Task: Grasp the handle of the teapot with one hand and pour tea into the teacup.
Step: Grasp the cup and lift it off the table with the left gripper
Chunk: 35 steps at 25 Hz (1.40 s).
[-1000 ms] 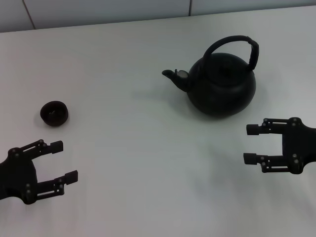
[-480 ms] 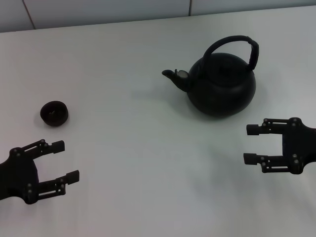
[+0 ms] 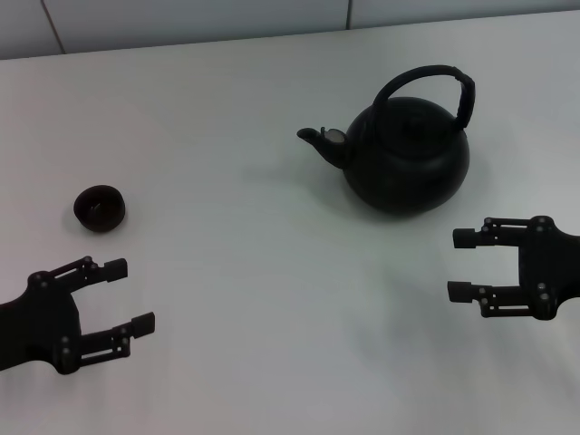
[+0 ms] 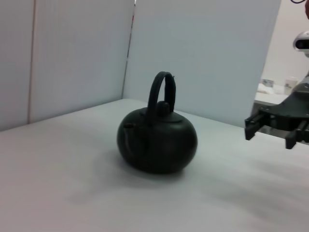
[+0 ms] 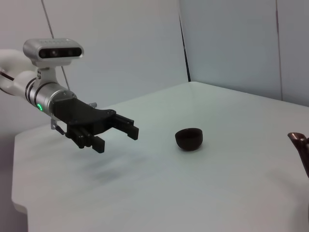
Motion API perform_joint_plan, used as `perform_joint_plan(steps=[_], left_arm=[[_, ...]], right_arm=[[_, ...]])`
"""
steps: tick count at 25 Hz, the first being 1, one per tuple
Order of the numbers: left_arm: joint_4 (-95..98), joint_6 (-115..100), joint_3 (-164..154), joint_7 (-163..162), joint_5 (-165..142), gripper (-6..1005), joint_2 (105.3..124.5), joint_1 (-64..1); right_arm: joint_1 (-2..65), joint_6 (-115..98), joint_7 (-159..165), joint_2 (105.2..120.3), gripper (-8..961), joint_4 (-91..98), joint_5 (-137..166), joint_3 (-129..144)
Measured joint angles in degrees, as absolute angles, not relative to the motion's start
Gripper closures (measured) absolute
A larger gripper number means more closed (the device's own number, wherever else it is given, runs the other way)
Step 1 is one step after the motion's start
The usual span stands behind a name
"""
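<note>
The matte-black teapot (image 3: 408,156) stands on the white table at the far right, spout pointing left; its arched handle (image 3: 428,76) rises over the lid. In the left wrist view the teapot (image 4: 157,142) and handle (image 4: 161,92) show spout-side on. The tiny dark teacup (image 3: 99,207) sits at the left, also seen as the teacup (image 5: 189,138). My left gripper (image 3: 131,295) hovers open, near and slightly right of the cup, apart from it. My right gripper (image 3: 458,265) hangs open just in front of the teapot, empty.
The white table (image 3: 272,272) is bounded by pale wall panels (image 3: 181,18) behind it. In the right wrist view the left gripper (image 5: 116,138) and the table's edge (image 5: 19,203) show; in the left wrist view the right gripper (image 4: 270,135) shows.
My left gripper has shifted a little to the right, staying open. The right gripper, teapot and teacup have not moved.
</note>
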<state>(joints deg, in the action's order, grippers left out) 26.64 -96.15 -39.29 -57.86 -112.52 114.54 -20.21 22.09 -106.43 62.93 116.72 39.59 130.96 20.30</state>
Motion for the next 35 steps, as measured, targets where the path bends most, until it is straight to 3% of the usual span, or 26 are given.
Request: perform_joint_plan(steps=[21,35], left_arm=[[28.8,-84.51,-22.52,-56.47,-111.89,170,117.82,-18.9],[27.77,-83.92,-21.55,-53.39,-111.49,169,118.22,-18.92]], right_arm=[[22.33,-106.47,62.93,116.72,232,39.75,130.89,20.3],[22.5,-106.38,62.93,116.72,233,39.82,130.89,20.3]])
